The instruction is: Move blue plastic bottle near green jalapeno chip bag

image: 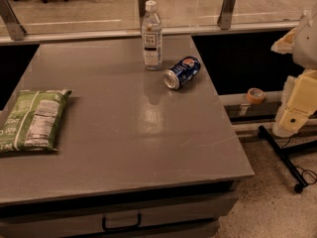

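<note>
We start with the tall clear plastic bottle, with its white screw cap and white label in dark print. It stands upright at the far edge of the grey flat-topped table, close to the rail behind it. It looks slim and light, with smooth walls and a narrow base, so we judge it would tip easily if nudged high up. Just beside it, to the front and right, a short blue soda can lies on its side, apart from the bottle but close enough to matter. The flat green chip bag, with white stripes and a white nutrition panel, lies well apart at the table's left edge, nearer the front. The gripper appears to be among the cream-coloured arm parts at the right edge of the view, off the table and far from the bottle. It is spread wide open. We judge that the reach has not begun and the bottle is not yet grasped. The next move calls for coming in over the table, clearing the can, gripping the bottle's body low, then carrying it left and setting it upright close to the bag.
</note>
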